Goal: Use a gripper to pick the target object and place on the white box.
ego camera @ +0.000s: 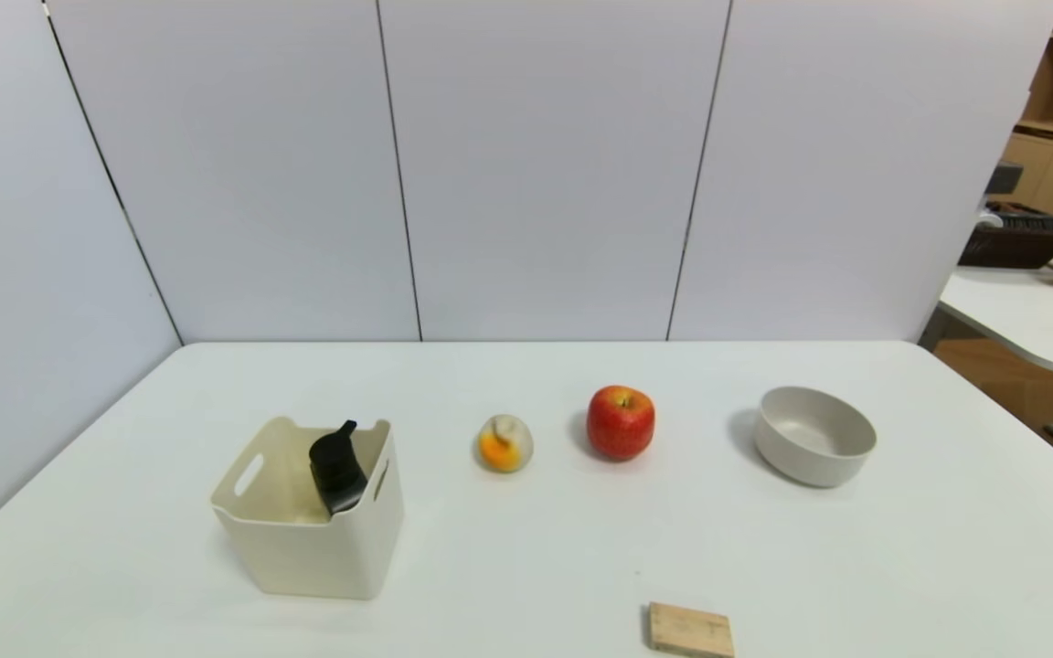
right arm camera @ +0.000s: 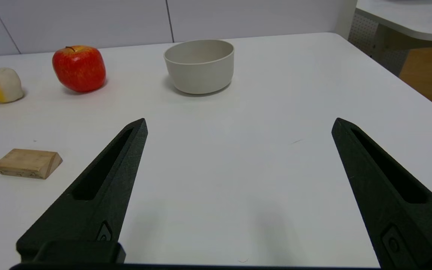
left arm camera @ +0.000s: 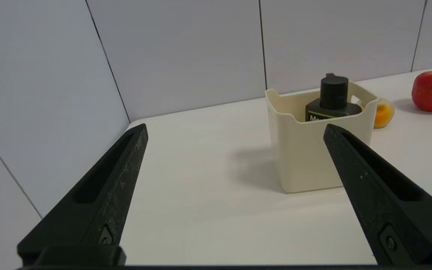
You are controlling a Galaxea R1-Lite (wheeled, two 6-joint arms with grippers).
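The dark pump bottle (ego camera: pixel 337 468) leans inside the cream-white box (ego camera: pixel 307 539) at the table's left; its black pump head (left arm camera: pixel 333 92) rises above the box rim (left arm camera: pixel 306 150) in the left wrist view. My left gripper (left arm camera: pixel 234 129) is open and empty, well back from the box, over bare table. My right gripper (right arm camera: pixel 238 123) is open too, holding nothing, low over the table's right half. Neither arm shows in the head view.
A white-and-orange fruit-like object (ego camera: pixel 504 443), a red apple (ego camera: pixel 621 421) and a grey-beige bowl (ego camera: pixel 813 435) stand in a row to the right of the box. A small wooden block (ego camera: pixel 691 630) lies near the front edge. Wall panels close off the back and left.
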